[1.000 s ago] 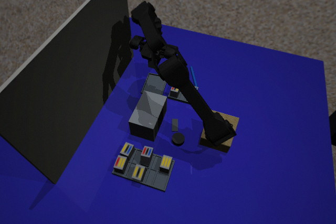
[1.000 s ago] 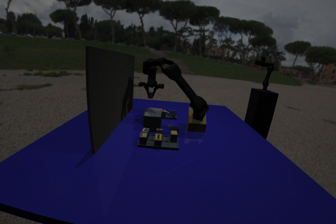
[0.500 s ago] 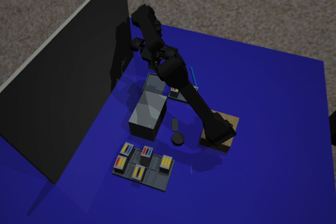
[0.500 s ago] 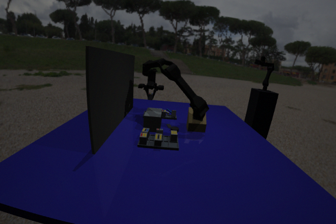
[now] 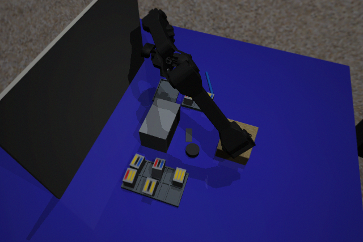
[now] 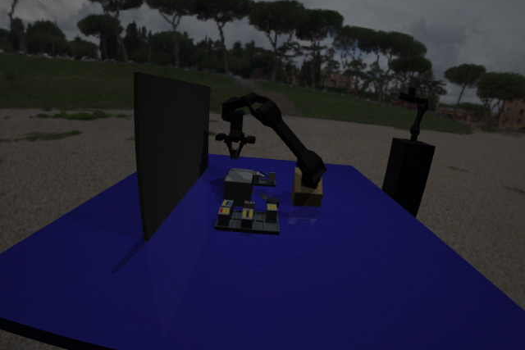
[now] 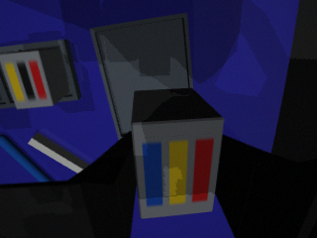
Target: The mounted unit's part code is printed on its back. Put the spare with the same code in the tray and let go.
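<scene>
One spare block (image 7: 175,164), striped blue, yellow and red, is pinched between the fingers of the gripper (image 6: 234,152) and held in the air above the grey tray (image 7: 144,64), toward the far edge of the blue table (image 5: 278,93). Beside the tray, another spare block (image 7: 30,79) with yellow, black and red stripes is seen. A grey box (image 5: 159,124) stands nearer the table's middle. Five more blocks are kept on a rack (image 5: 173,196) toward the near edge, close to the dark wall (image 5: 67,86)
</scene>
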Robot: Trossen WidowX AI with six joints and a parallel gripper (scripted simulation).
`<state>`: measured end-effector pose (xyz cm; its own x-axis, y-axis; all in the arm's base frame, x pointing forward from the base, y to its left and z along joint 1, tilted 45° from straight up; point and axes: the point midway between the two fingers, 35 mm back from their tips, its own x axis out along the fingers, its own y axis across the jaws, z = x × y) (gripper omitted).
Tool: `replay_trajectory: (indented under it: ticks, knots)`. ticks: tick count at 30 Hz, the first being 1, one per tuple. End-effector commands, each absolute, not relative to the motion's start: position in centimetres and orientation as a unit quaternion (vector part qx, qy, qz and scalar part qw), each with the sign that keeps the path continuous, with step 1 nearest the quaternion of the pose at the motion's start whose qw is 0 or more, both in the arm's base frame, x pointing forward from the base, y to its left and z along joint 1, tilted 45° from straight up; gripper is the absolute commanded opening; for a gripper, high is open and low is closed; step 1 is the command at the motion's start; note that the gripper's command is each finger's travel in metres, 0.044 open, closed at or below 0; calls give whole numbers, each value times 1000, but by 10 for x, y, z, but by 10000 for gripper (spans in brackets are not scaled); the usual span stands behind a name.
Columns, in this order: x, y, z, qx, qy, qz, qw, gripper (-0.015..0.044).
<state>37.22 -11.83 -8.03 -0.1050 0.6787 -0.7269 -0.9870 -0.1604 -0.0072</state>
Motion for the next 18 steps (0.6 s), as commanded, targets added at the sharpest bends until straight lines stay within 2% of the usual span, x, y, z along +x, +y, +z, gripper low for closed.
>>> replay_trajectory:
  ticks: [1,18]
  knots:
    - [372,-114,-84,-301,254,699,597,0]
    - [371,-104,-95,-301,254,699,597,0]
